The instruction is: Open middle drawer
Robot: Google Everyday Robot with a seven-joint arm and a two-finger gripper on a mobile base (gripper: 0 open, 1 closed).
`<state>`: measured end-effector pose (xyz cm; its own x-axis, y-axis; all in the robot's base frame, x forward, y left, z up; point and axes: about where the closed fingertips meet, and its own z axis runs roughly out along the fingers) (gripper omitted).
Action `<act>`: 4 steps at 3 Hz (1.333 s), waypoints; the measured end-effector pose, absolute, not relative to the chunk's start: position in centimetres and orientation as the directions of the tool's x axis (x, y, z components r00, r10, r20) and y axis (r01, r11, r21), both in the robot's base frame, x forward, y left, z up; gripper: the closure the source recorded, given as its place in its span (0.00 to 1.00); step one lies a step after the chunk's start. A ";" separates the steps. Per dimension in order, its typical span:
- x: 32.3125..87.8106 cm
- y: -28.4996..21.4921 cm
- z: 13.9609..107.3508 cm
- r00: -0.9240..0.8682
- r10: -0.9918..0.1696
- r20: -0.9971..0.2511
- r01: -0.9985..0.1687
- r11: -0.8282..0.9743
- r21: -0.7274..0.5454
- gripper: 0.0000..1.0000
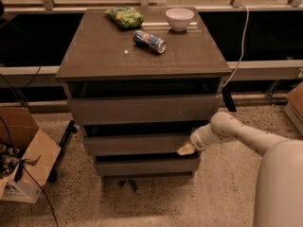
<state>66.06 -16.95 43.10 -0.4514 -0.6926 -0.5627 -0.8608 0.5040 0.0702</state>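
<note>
A grey-brown cabinet has three handleless drawers. The middle drawer (pixel 137 144) has a flat long front panel and sits between the taller top drawer (pixel 144 109) and the shorter bottom drawer (pixel 144 165). My gripper (pixel 186 149) comes in from the right on a white arm and rests at the right end of the middle drawer's front, its yellowish tip against the panel's corner. A dark gap shows above the middle panel.
On the cabinet top (pixel 104 56) lie a green bag (pixel 124 17), a white bowl (pixel 180 18) and a can on its side (pixel 149 41). An open cardboard box (pixel 21 155) with cables stands at left. Another box (pixel 294 105) is at far right. A white cable (pixel 241 46) hangs behind.
</note>
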 end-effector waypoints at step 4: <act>66.1 -16.9 43.1 -0.451 -0.693 -0.563 -0.861 0.504 0.070 0.19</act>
<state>66.06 -16.95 43.10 -0.4513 -0.6927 -0.5627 -0.8609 0.5039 0.0701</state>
